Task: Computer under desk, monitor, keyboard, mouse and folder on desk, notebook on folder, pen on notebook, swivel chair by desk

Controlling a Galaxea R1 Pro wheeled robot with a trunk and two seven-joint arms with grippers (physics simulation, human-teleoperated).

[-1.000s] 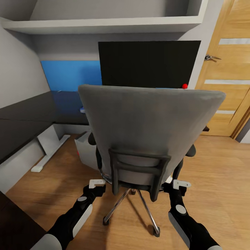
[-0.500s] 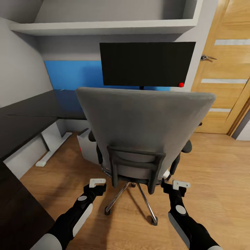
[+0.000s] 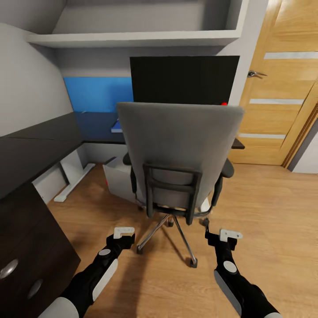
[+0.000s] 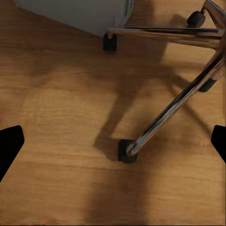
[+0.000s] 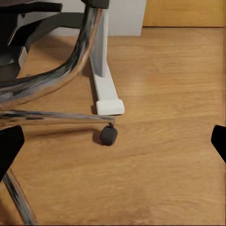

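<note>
Bedroom desk (image 3: 53, 143) behind swivel chair (image 3: 179, 145)

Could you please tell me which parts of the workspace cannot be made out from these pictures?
- Swivel chair seat, head view: hidden by its own backrest, so any folder there cannot be seen.
- Monitor stand and the desk behind, head view: blocked by the chair.
- Computer, head view: partly covered by the chair.

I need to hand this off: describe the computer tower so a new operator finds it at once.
Start at the black-topped desk against the grey wall, under the black monitor. Below the desktop, on the wood floor, just left of the grey swivel chair, stands the computer. It is the light grey box there, unlike the desk's slim white legs.
</note>
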